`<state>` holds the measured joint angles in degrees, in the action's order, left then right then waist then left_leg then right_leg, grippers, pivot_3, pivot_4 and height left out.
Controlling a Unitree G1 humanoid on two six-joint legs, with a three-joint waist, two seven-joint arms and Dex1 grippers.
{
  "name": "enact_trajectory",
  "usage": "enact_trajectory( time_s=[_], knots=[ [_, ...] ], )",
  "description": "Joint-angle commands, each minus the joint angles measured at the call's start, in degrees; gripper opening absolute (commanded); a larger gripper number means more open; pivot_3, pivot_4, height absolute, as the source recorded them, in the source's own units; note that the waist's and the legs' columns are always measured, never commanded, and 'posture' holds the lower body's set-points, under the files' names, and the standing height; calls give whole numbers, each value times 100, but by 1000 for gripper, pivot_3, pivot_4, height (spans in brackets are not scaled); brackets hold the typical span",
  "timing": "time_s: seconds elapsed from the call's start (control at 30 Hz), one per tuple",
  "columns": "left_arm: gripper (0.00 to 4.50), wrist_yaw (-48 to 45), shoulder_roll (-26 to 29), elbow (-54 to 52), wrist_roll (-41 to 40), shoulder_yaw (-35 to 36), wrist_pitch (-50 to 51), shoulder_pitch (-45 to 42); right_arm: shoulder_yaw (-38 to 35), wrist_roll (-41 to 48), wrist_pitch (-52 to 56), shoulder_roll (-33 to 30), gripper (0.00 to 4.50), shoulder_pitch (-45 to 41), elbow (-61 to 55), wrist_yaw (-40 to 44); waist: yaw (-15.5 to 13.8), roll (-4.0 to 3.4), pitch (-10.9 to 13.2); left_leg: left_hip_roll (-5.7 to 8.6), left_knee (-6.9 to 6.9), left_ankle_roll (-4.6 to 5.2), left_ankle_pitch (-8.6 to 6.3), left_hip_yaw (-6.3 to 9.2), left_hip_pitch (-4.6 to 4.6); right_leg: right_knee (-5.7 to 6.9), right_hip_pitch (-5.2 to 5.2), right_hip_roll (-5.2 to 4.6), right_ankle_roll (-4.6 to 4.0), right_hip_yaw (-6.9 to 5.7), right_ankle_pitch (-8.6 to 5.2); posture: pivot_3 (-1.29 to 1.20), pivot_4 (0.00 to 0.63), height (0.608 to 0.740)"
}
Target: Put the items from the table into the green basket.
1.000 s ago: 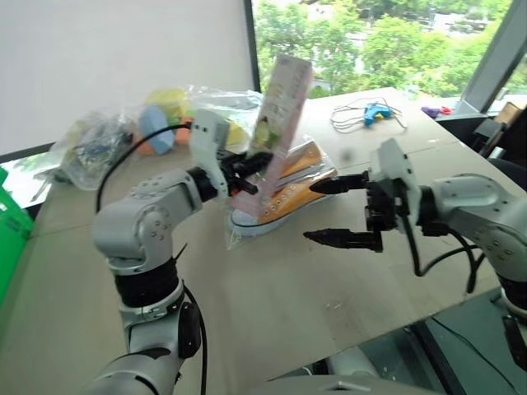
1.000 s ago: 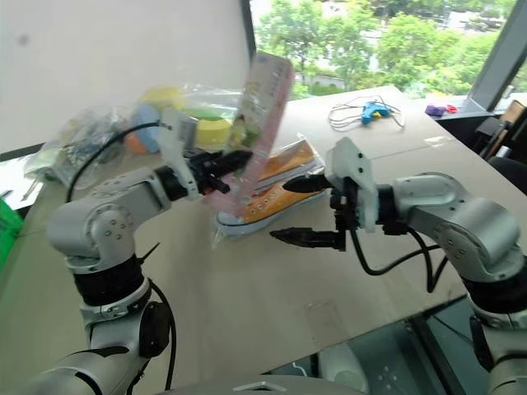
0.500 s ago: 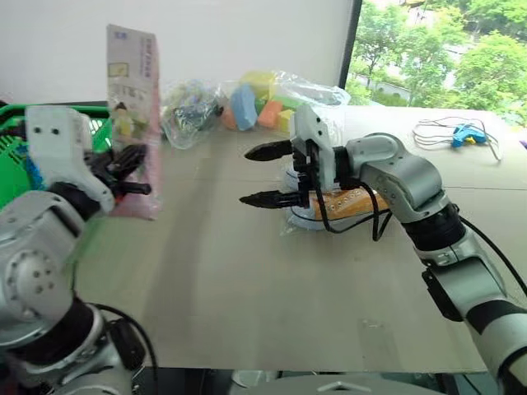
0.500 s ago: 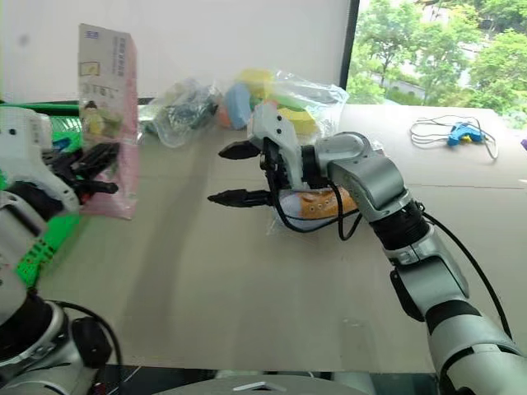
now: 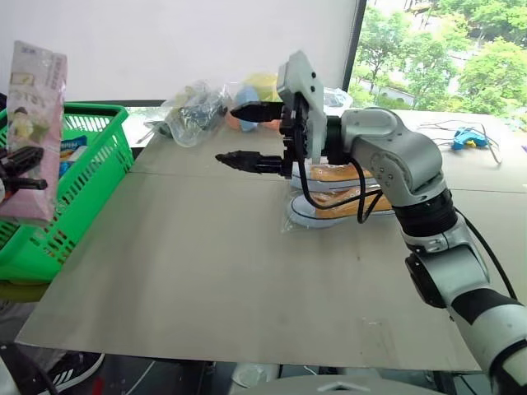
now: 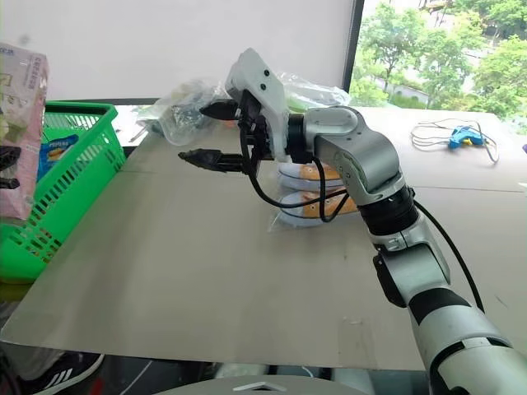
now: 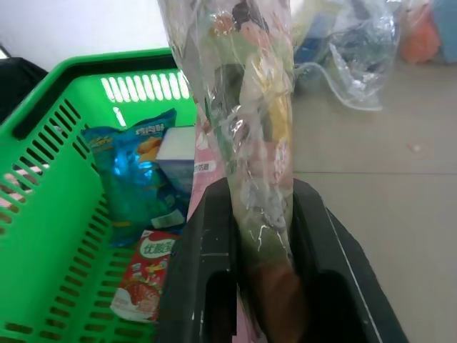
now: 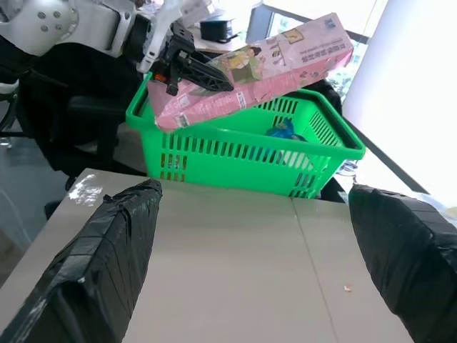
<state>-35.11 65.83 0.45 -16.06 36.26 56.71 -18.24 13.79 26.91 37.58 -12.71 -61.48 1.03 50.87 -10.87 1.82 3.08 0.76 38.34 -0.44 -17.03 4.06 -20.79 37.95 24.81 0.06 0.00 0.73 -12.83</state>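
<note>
Left gripper [image 7: 260, 250] clenched on pink floral box [image 5: 33, 132] above green basket [image 5: 90, 177] rim; right gripper [image 5: 247, 133] released over bare beige counter [image 5: 214, 271].

Left end effector [image 5: 18, 171] and pink floral box [image 5: 33, 132], both partly cut off by the frame edge.

The near half of the table [image 5: 206, 280] lies bare. At nine o'clock the green basket [image 5: 78, 185] stands open-topped, snack packets [image 7: 139, 214] on its floor. At twelve, clear bags [image 5: 193, 111] crowd the far edge. The wrapped sneakers [image 5: 342, 197] block two o'clock.
</note>
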Motion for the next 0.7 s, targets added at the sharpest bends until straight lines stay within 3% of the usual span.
enact_trajectory(
  time_s=[0.03, 0.43, 0.7],
  knots=[
    [379, -211, 520, 709, 208, -238, -831, -285, -310, 15, 0, -74, 4500, -336, -147, -70, 84, 0, 0, 0, -1, 0, 0, 3, 0, 0, -1, 0, -1, -2, 0, 276, 0, 740],
    [379, -497, 1067, 2776, 783, -1379, -2798, -1225, -404, 20, -19, -224, 4500, -456, -64, 53, 428, 8, -5, 3, -5, 2, -1, 6, 0, 5, 0, -3, -2, -1, 1, 259, 0, 740],
    [379, -403, 1253, 3630, 1215, -1762, -3279, -1266, -386, 93, 3, -275, 4500, -409, -174, 164, 522, 8, -5, 3, -4, 4, -2, 7, 0, 9, 1, -5, -2, -2, 2, 259, 0, 740]
  ],
)
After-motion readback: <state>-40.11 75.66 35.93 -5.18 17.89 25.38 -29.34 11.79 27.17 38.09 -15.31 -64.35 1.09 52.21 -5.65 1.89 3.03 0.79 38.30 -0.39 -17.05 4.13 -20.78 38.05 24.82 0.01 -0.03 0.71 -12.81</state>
